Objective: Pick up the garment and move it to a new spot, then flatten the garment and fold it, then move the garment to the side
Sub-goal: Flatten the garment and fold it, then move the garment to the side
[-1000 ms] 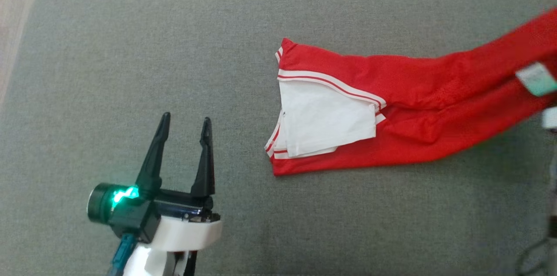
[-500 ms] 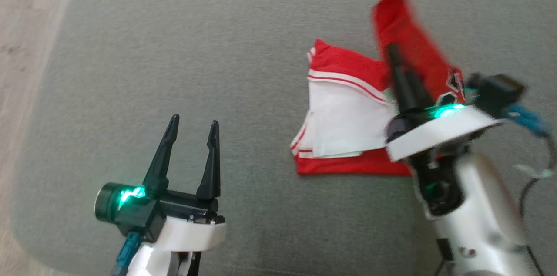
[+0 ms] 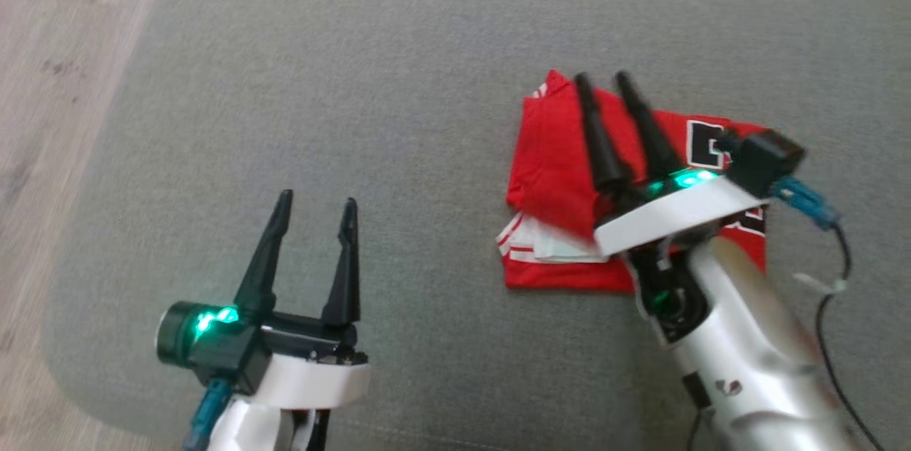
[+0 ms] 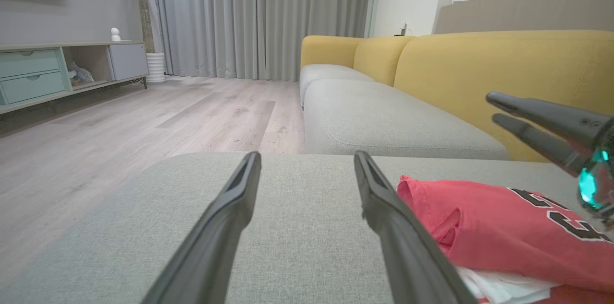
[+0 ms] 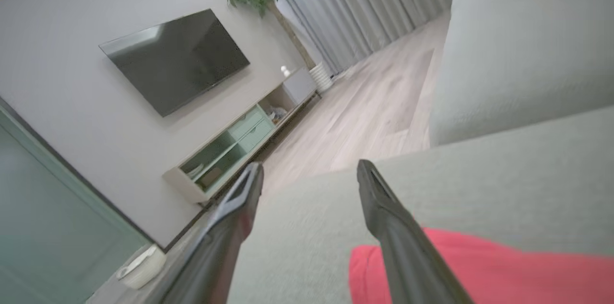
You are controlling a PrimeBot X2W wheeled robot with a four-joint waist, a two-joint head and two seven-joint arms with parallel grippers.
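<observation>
A red garment (image 3: 551,159) with white trim and black lettering lies folded over on the grey cushion (image 3: 356,81), white lining showing at its lower left edge. Over it hovers my right gripper (image 3: 603,79), open with nothing between its fingers, tips near the garment's top left corner. The right wrist view shows red cloth (image 5: 479,270) below the right finger (image 5: 388,217). Well to the left of the garment stands my left gripper (image 3: 317,200), open and empty over bare cushion. In the left wrist view the garment (image 4: 489,227) lies right of the left gripper (image 4: 307,160), with the right gripper (image 4: 496,110) above it.
Wooden floor (image 3: 50,45) runs along the cushion's left edge. A yellow sofa (image 4: 479,64) with grey seats stands beyond the cushion. A blue plug and dark cable (image 3: 825,223) hang off my right wrist. A TV console (image 4: 57,69) stands across the room.
The right gripper has let go of the red cloth it carried leftward over the white part; the cloth now lies folded on top. The head camera has shifted; the left gripper is unchanged.
</observation>
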